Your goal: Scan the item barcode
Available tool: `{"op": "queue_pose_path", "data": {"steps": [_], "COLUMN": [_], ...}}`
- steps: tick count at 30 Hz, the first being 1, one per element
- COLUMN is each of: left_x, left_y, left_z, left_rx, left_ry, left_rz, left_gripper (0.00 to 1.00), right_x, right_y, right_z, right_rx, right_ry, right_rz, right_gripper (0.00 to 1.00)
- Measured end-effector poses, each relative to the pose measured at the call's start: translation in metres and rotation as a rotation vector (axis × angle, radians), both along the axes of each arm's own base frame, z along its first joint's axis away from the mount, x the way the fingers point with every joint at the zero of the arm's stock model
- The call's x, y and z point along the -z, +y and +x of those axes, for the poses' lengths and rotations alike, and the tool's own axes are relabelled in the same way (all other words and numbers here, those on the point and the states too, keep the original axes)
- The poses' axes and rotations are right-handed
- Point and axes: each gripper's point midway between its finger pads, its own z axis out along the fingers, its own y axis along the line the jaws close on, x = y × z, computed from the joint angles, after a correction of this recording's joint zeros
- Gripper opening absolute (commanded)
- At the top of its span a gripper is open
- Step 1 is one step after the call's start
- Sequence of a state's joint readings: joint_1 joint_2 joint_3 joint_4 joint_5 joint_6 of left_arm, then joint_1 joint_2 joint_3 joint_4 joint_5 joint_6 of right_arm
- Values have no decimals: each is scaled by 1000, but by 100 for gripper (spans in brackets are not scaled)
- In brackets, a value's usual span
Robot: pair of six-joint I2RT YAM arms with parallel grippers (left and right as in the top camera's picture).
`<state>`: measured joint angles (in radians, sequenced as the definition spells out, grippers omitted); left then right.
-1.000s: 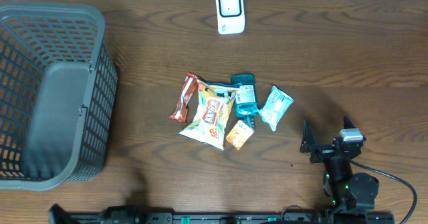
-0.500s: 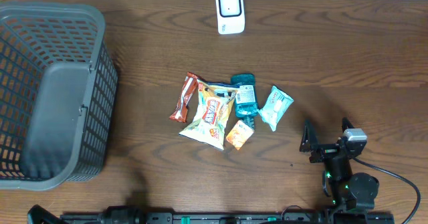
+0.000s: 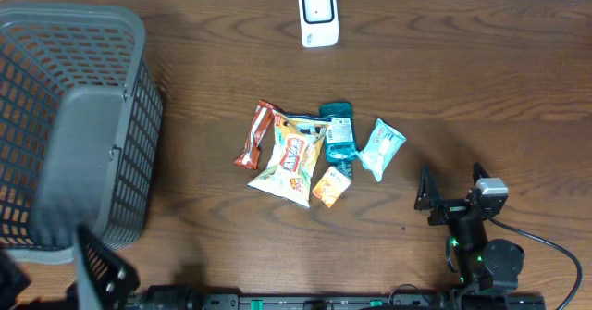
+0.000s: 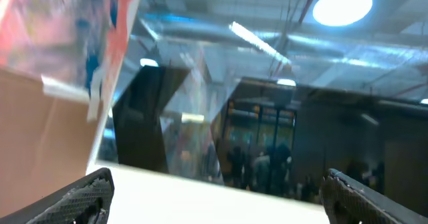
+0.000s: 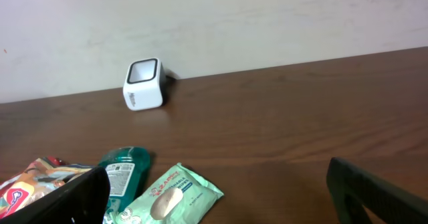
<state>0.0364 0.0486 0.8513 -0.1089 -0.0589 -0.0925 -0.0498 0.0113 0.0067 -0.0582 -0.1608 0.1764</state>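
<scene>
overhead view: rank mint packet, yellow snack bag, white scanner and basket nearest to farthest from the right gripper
1. mint packet, just ahead-left of the right gripper
2. yellow snack bag, middle of the pile
3. white scanner, table's far edge
4. basket, far left

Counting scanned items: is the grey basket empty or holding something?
Empty, as far as shown: overhead, the basket has a bare grey floor, and the packets lie clustered on the table outside it.

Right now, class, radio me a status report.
Left gripper open, empty. Right gripper open, empty. Snack packets piled, ungripped. Scanner unobstructed.
</scene>
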Motion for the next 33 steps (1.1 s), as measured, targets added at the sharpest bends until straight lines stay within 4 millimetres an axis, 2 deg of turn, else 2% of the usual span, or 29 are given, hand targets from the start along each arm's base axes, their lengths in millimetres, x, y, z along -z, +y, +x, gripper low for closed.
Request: {"op": "queue_pose_path", "data": {"steps": [10,19,27,32,33], "left_x": [85,157,162,174,184], "left_y": [3,-1,-13,-45,-53], "left_z": [76,116,122,126,128], "left_rx": [66,98,148,250,283], "left_ry": [197,363,334,361,381], "left_rz": [-127,-158,-81,136,181], "left_gripper": [98,98,98,98,98], "right_x": [0,0,0,0,0], "right_y": [0,0,1,3,3], "right_z": [0,0,0,0,0], "right_rx": [0,0,-5,-12,-11], "right_ry": [0,0,0,12,14], "right_rz": [0,0,13,114,130], "right_gripper": [99,99,99,99,99]}}
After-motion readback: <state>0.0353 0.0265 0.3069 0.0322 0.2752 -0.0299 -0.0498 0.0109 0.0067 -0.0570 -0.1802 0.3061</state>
